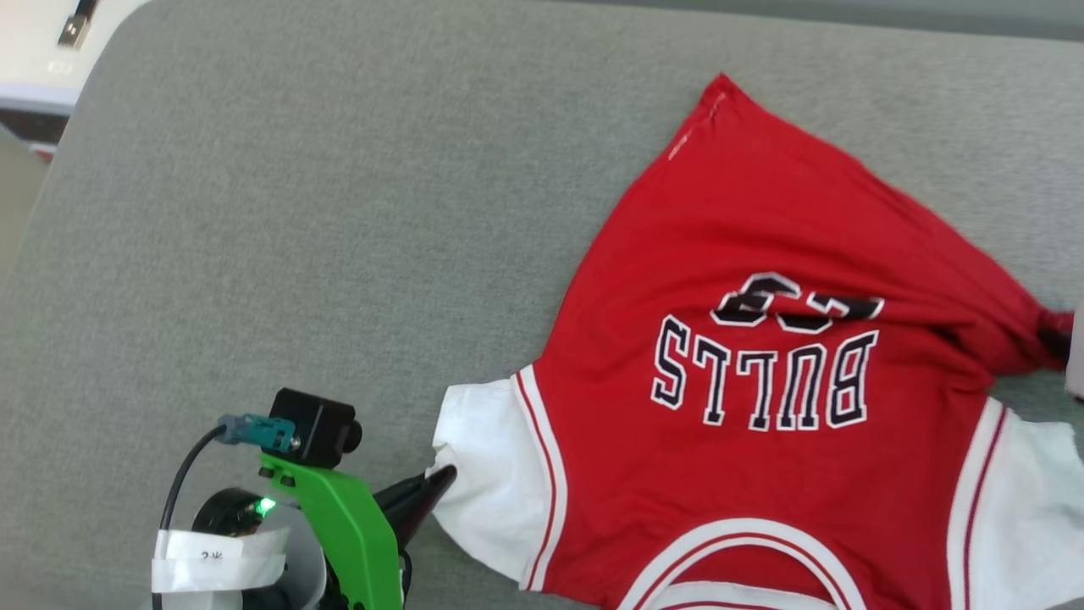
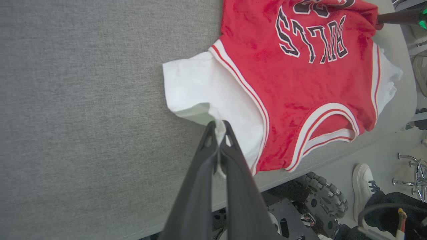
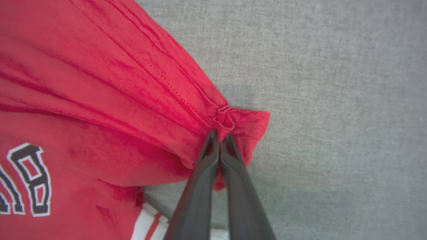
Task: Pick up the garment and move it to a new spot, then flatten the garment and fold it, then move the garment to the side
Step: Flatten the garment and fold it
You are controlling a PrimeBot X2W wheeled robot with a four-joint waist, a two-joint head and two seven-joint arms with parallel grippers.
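The garment [image 1: 762,398] is a red jersey with white sleeves and black lettering, lying front up on the grey table [image 1: 296,212], collar toward me. My left gripper [image 1: 445,479] is shut on the edge of its white sleeve [image 2: 200,90]; the wrist view shows white cloth pinched between the fingers [image 2: 218,128]. My right gripper [image 3: 220,135] is shut on a bunched red hem corner [image 3: 233,120], with the fabric pulled into folds toward it. In the head view that pinched corner [image 1: 1050,335] sits at the right edge.
The table's near edge [image 2: 300,170] runs close behind the collar. Below it are the robot's base and wheel [image 2: 320,200] and a person's white shoe [image 2: 363,183]. A white surface with a cable plug [image 1: 76,30] lies beyond the far left corner.
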